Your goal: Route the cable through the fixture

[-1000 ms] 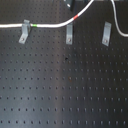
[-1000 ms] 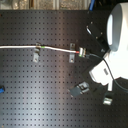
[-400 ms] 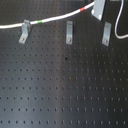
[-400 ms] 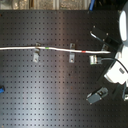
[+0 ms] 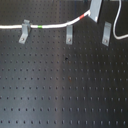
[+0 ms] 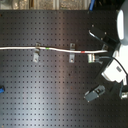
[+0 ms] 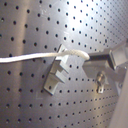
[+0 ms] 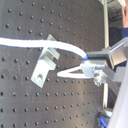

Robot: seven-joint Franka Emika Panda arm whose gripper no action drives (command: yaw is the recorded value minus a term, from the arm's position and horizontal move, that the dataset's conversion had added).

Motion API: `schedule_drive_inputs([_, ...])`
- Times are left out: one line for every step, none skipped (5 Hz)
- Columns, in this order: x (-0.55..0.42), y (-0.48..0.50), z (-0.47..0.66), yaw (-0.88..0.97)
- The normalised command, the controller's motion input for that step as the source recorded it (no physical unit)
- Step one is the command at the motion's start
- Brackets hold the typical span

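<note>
The white cable (image 5: 52,26) runs from the first exterior view's left along the row of three grey fixtures. It crosses the top of the left fixture (image 5: 23,35) and the middle fixture (image 5: 69,35). A green band (image 5: 37,25) lies between them, and a red band (image 5: 82,18) sits just before my gripper (image 5: 95,10). The gripper is shut on the cable, above and between the middle and right fixture (image 5: 106,33). In the first wrist view the cable (image 7: 35,56) lies over a fixture (image 7: 56,72) and ends in my gripper (image 7: 102,57). Whether it sits in the slot is unclear.
Everything is mounted on a black pegboard (image 5: 65,90). A slack loop of cable (image 5: 117,29) hangs past the right fixture. In the second exterior view the white arm (image 6: 122,30) fills the second exterior view's right edge, and a small blue object (image 6: 1,90) sits at its left edge.
My gripper has drawn the cable rightward and down toward the fixture row. The coloured bands slid right, and the cable now lies straighter across the left and middle fixtures.
</note>
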Motion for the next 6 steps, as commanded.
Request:
schedule_drive_inputs([-0.122, -0.052, 0.21, 0.05])
schedule_drive_inputs([-0.204, -0.131, 0.2, 0.07])
schedule_drive_inputs([0.052, -0.022, 0.0, 0.06])
schedule_drive_inputs([0.125, -0.028, -0.45, 0.08])
schedule_drive_inputs([0.161, -0.033, -0.41, 0.11])
schedule_drive_inputs([0.21, -0.237, -0.01, 0.05])
